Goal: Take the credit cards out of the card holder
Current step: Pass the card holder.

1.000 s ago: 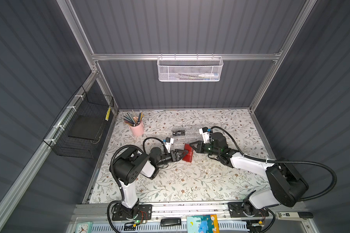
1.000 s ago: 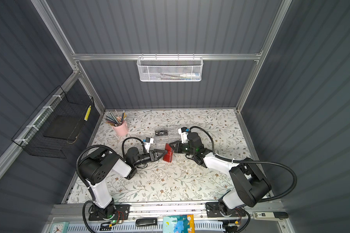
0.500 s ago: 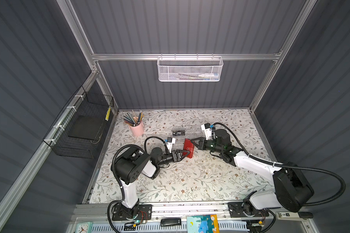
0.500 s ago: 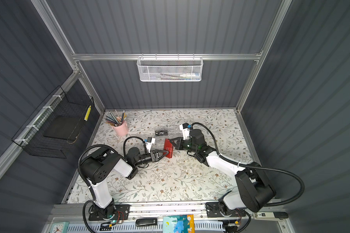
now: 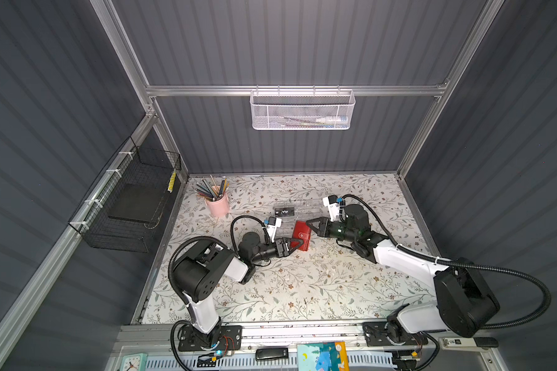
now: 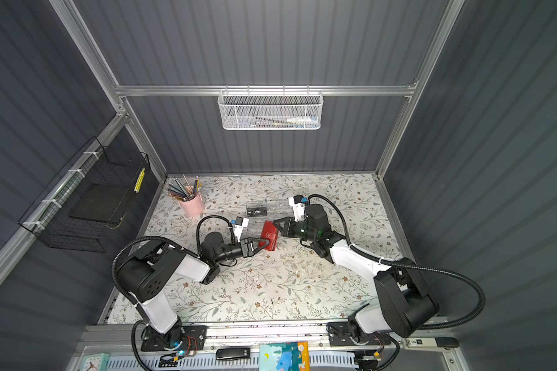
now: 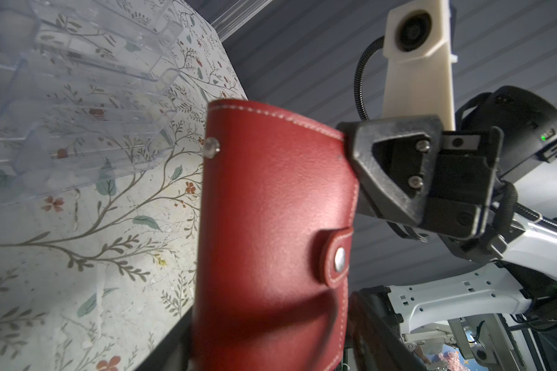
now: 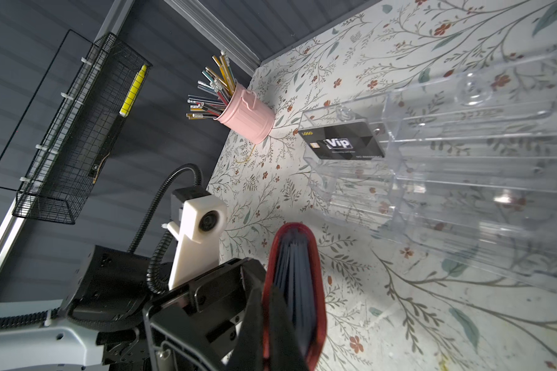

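Left claw [image 5: 296, 246] just narrowed around the holder [image 5: 303, 231], I can't tell if it's biting yet; right claw [image 5: 312, 225] stays pinched on its edge. Opening it looks next.

I reach inward from both sides, wrists low and nearly level. My right end effector [image 5: 311, 224] pinches the card holder [image 5: 303, 232] by its far edge, jaws closed. My left end effector [image 5: 297, 244] straddles its near corner, jaws apart.
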Motion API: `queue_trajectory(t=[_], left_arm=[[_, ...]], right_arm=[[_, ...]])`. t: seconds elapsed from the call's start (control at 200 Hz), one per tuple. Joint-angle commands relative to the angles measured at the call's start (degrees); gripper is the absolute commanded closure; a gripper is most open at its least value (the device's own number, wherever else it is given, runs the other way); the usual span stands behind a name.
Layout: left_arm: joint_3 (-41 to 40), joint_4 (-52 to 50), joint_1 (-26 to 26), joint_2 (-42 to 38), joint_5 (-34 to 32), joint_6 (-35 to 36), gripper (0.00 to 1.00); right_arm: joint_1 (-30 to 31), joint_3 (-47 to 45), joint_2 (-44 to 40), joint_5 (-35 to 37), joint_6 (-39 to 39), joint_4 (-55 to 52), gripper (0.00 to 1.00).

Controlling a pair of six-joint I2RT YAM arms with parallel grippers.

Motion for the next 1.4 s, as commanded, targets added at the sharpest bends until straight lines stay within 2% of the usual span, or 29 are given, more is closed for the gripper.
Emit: queue_trajectory(t=[0.0, 0.07, 0.165, 0.375, 0.43, 0.51, 0.58, 0.685, 0.72, 0.755, 0.785, 0.865, 0.935, 0.985, 1.031, 1.111, 1.241, 1.396], left_arm=[[0.1, -0.4, -1.4, -3.1, -0.1, 3.3, 0.37], [0.1, -1.8, -1.9, -3.9, -0.7, 4.1, 0.39], [0.2, -3.3, -2.5, -4.8, -1.1, 4.9, 0.47], [0.4, -9.4, -3.5, -7.8, -2.7, 8.4, 0.53], [0.5, -11.1, -3.6, -8.6, -3.2, 9.2, 0.6], [0.6, -13.4, -3.6, -9.7, -3.9, 10.3, 0.63], [1.1, -16.8, -3.7, -10.9, -4.7, 12.0, 0.72], [1.6, -22.7, -3.8, -12.9, -6.6, 14.7, 0.76], [1.9, -24.5, -3.9, -13.5, -7.3, 15.6, 0.79], [2.2, -26.4, -4.0, -14.0, -8.2, 16.4, 0.8], [2.6, -28.4, -4.1, -14.5, -8.9, 17.0, 0.82], [3.4, -33.2, -4.3, -15.9, -11.9, 18.9, 0.86], [4.9, -39.4, -4.6, -17.2, -15.3, 21.1, 0.9], [6.0, -43.9, -4.9, -17.8, -18.4, 22.4, 0.93], [7.1, -47.6, -5.2, -18.5, -22.1, 23.7, 0.97], [8.7, -52.6, -6.1, -19.3, -27.8, 25.1, 0.99], [10.6, -58.2, -7.9, -19.6, -36.8, 26.0, 1.0], [11.2, -59.3, -10.1, -19.0, -41.4, 26.6, 1.0]], right_arm=[[-0.6, 0.2, 1.6, -0.2, -0.5, 0.8, 1.0], [-0.9, -0.3, 2.2, -0.6, -0.1, 2.1, 1.0], [-1.0, -0.5, 2.9, -0.4, 0.1, 2.7, 1.0], [-1.1, -1.6, 3.3, -0.4, 0.0, 4.2, 1.0], [-1.2, -1.8, 3.2, -0.4, -0.3, 4.2, 1.0], [-1.2, -1.9, 3.1, -0.2, -0.7, 3.8, 0.99], [-1.3, -2.0, 3.0, 0.0, -1.1, 3.7, 0.99], [-1.2, -2.2, 2.2, 0.6, -1.5, 2.8, 0.93], [-1.2, -2.4, 1.8, 0.9, -1.7, 2.4, 0.87], [-1.2, -2.5, 1.4, 1.3, -2.0, 1.8, 0.76], [-1.3, -2.7, 1.0, 1.8, -2.1, 1.2, 0.75], [-1.1, -3.2, -0.7, 3.4, -2.4, -0.1, 0.75], [-0.6, -3.6, -2.8, 5.9, -3.0, -2.3, 0.64], [0.2, -3.5, -4.2, 7.9, -3.9, -4.8, 0.63], [1.2, -3.1, -5.3, 12.8, -4.5, -7.6, 0.62], [3.4, -2.2, -6.2, 17.6, -5.2, -11.8, 0.53], [6.7, -1.6, -6.0, 21.2, -3.9, -13.1, 0.52], [8.4, -0.8, -2.5, 20.3, -1.4, -11.0, 0.53]])
